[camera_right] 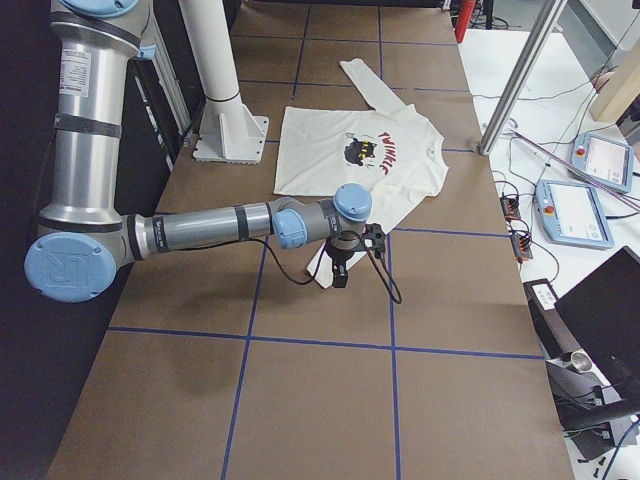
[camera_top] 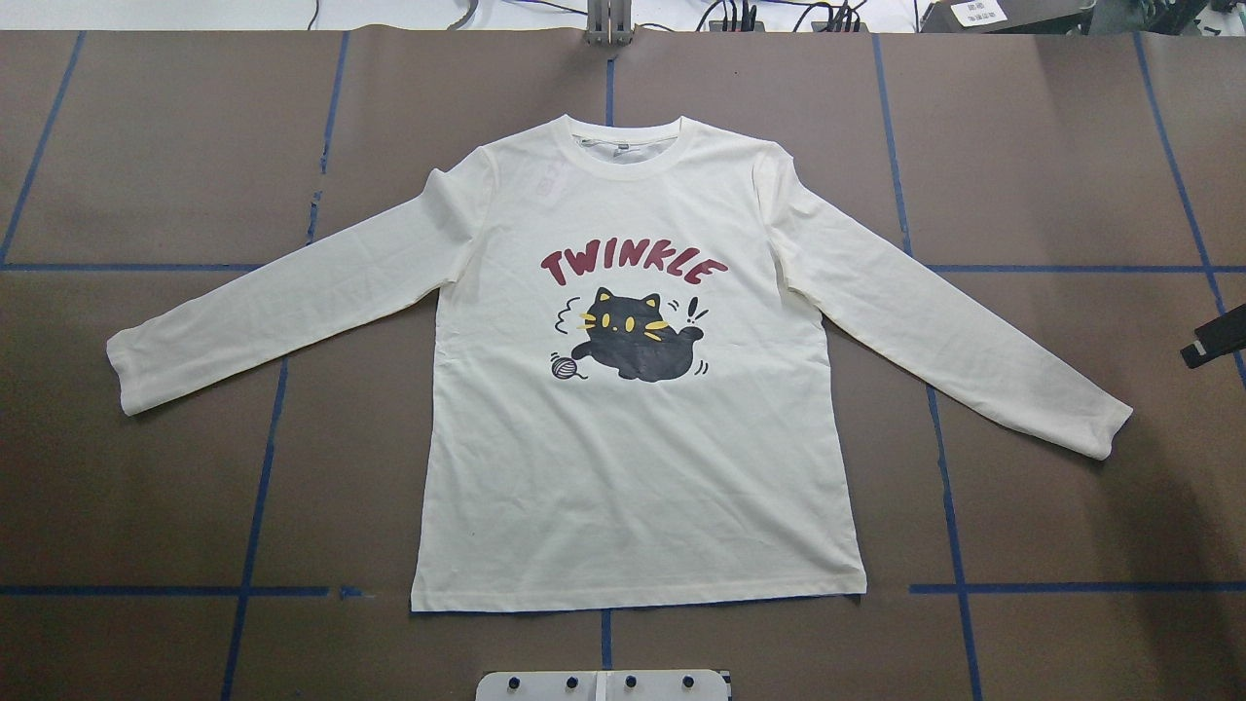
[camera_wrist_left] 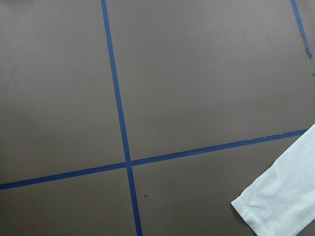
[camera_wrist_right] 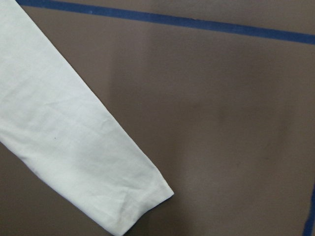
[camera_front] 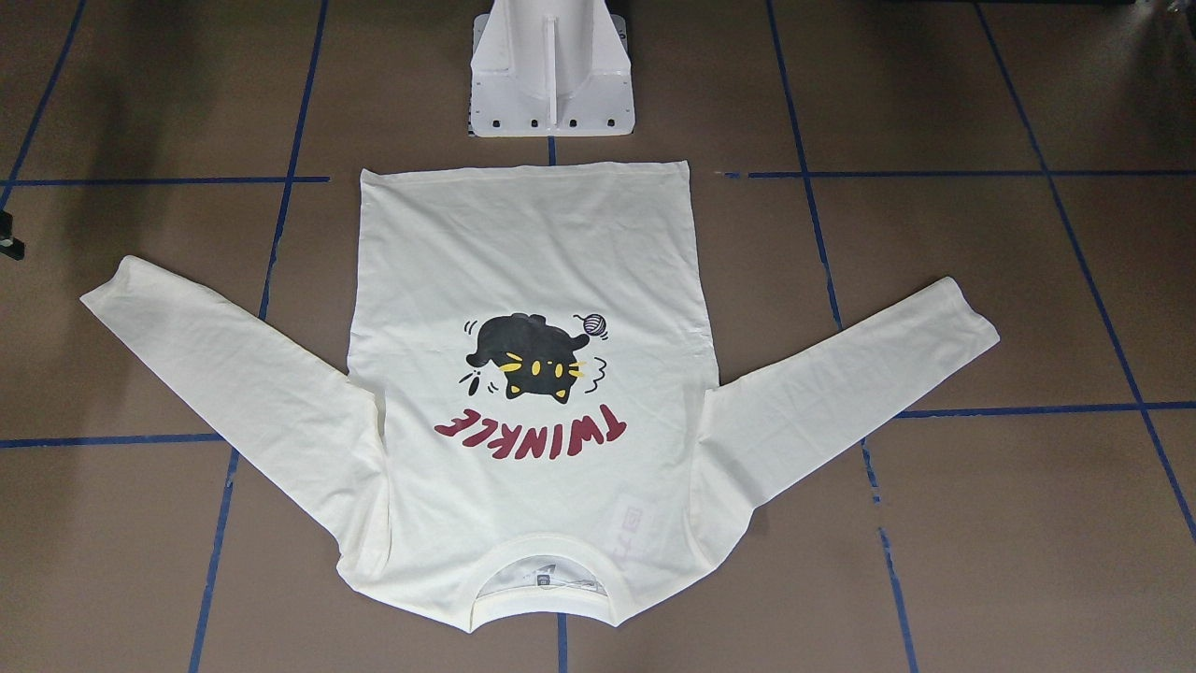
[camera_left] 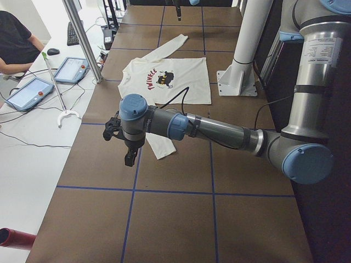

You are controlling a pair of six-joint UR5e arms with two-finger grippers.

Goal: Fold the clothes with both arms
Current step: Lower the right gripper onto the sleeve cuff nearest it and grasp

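The cream T-shirt [camera_top: 633,467] lies flat, print-up and unfolded in the middle of the counter [camera_top: 146,146]. In the overhead view its collar [camera_top: 628,146] points to 12 o'clock, its hem [camera_top: 633,599] to 6, and its sleeves splay toward 8 and 4 o'clock. The left hand [camera_left: 130,159] hangs over the counter near the 8 o'clock cuff [camera_top: 127,375], and the right hand [camera_right: 340,278] near the 4 o'clock cuff [camera_top: 1105,433]. Neither seems to touch cloth, and I cannot tell whether either hand's fingers are apart or together. The knit looks light, soft and limp, so it will likely drape and drag rather than keep its shape. Pinching each sleeve at its cuff edge seems the surest hold for folding the sleeves inward.
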